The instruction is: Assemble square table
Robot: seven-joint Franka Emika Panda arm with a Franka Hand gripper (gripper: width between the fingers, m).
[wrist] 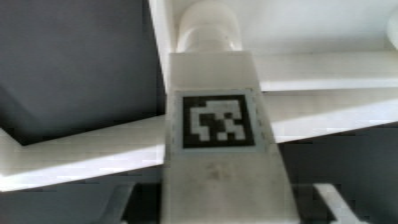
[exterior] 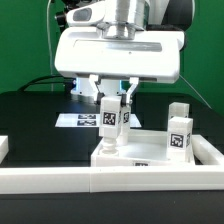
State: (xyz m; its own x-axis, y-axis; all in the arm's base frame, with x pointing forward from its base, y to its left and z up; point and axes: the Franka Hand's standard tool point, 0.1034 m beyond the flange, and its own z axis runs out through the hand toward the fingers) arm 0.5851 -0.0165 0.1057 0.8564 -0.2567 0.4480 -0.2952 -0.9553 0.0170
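Observation:
In the exterior view my gripper [exterior: 113, 108] is shut on a white tagged leg [exterior: 111, 118] that it holds upright. The leg's lower end rests at a corner post of the white square tabletop [exterior: 150, 158], on the exterior view's left. Another tagged leg [exterior: 180, 132] stands upright on the tabletop's right side. In the wrist view the held leg [wrist: 217, 118] runs down the middle with its tag facing the camera. It sits between my dark fingers [wrist: 150, 202], and the gripper [wrist: 222, 206] is closed around it. The tabletop's white ribs [wrist: 107, 150] lie behind it.
A long white rail [exterior: 110, 182] borders the front of the black work surface and turns up the right side [exterior: 212, 150]. The marker board [exterior: 78, 119] lies flat behind the tabletop, on the left. A green wall stands at the back.

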